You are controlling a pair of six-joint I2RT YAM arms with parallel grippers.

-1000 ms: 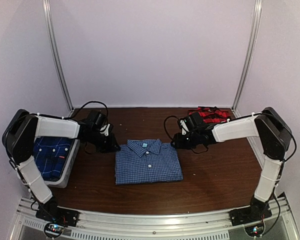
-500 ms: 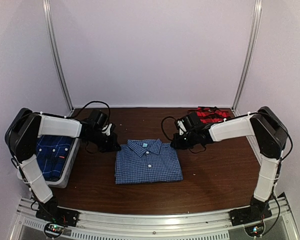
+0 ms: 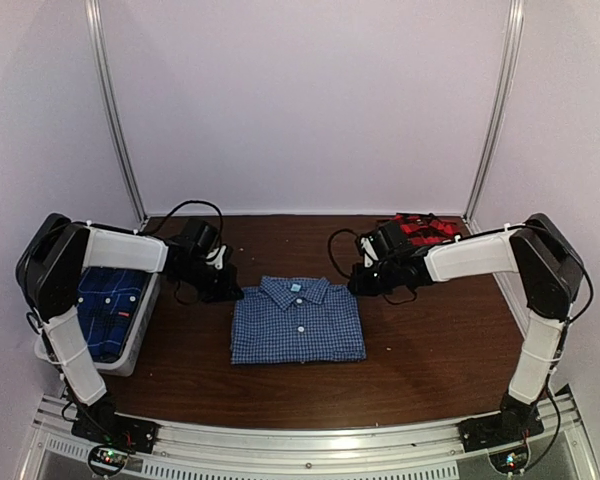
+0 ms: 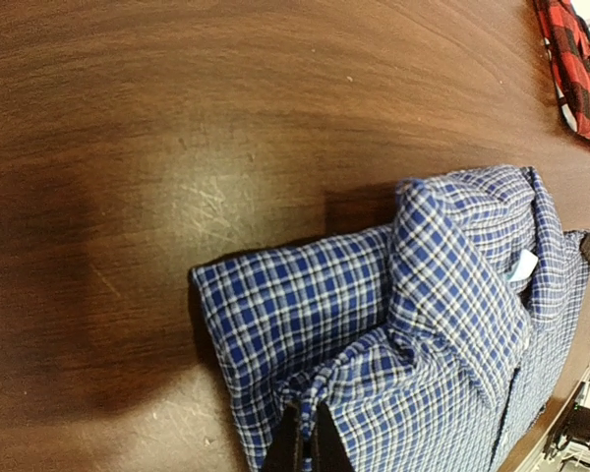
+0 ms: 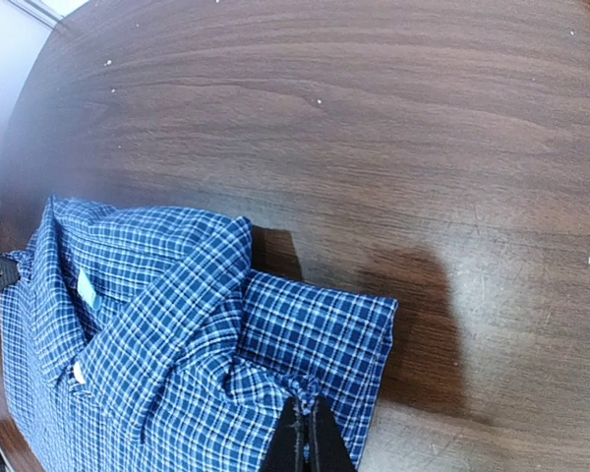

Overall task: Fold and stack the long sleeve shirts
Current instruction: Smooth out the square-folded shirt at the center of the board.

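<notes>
The blue-and-white gingham long sleeve shirt (image 3: 297, 322) lies folded, collar toward the back, mid-table. My left gripper (image 3: 232, 292) is shut on a pinch of cloth at its left shoulder; the left wrist view shows the fingertips (image 4: 297, 447) nipping a puckered fold of the shirt (image 4: 442, 315). At the right shoulder my right gripper (image 3: 358, 286) is likewise shut on bunched gingham (image 5: 157, 334), its fingertips (image 5: 326, 447) pressed together on the cloth. A red-and-black plaid shirt (image 3: 420, 229) lies folded at the back right. A darker blue plaid shirt (image 3: 108, 308) rests in a bin at the left.
The grey bin (image 3: 146, 318) stands at the table's left edge beside my left arm. Black cables loop behind both wrists. Bare brown table (image 3: 430, 350) surrounds the folded shirt. Metal frame posts rise at the back corners.
Both grippers have closed onto the gingham shirt's shoulders, puckering the cloth there. The arms shifted only slightly; the shirt stays where it was.
</notes>
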